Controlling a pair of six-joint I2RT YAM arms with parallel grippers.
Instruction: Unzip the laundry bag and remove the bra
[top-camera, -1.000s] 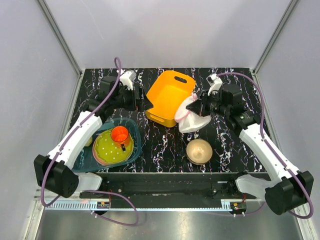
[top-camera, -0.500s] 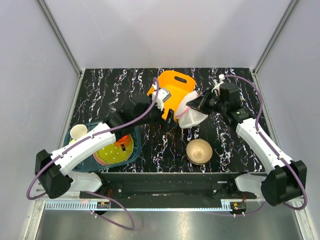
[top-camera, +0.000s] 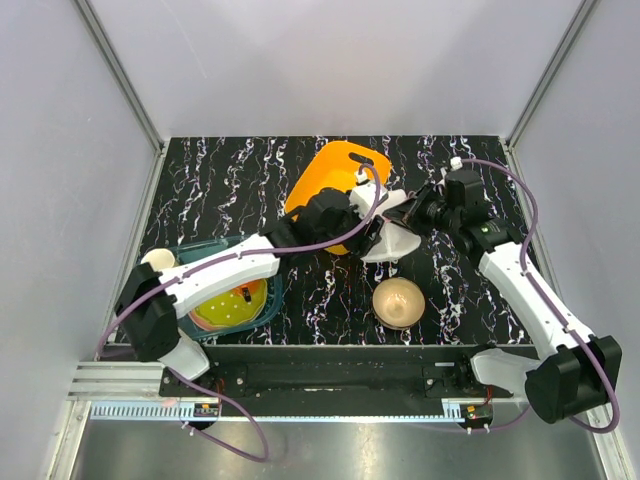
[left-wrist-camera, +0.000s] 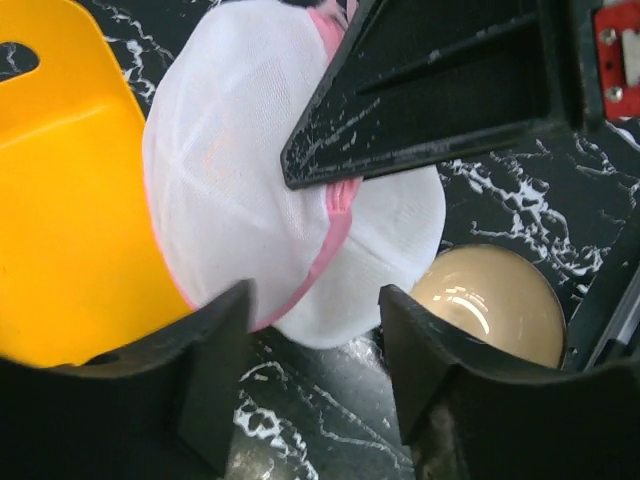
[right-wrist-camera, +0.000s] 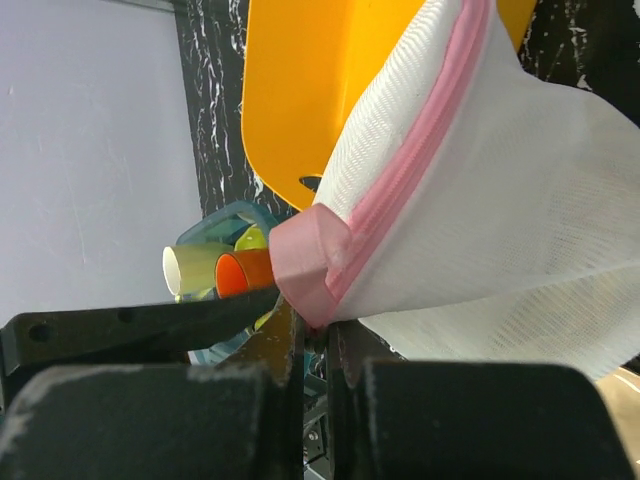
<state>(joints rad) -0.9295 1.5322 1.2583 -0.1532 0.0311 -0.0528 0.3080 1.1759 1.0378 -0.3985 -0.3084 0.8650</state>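
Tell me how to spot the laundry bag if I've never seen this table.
Look at the black marble table and find the big orange basket. Just right of it, the right gripper pinches the laundry bag. It is soft white mesh with a pink zipper edge, unlike the hard shiny tan bowl nearby.

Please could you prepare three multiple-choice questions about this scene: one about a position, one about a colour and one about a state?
1. Seen from above, where is the bowl relative to the laundry bag?
A. nearer the arm bases
B. farther back
C. on top of it

2. What colour is the bag's zipper trim?
A. green
B. pink
C. black

3. What is the right pincer doing?
A. hanging open
B. gripping the bag's pink corner
C. holding the bowl

Answers:
1 A: in the top view the bowl lies below the bag, toward the bases.
2 B: the right wrist view shows a pink strip.
3 B: its own view shows it pinching the pink corner.
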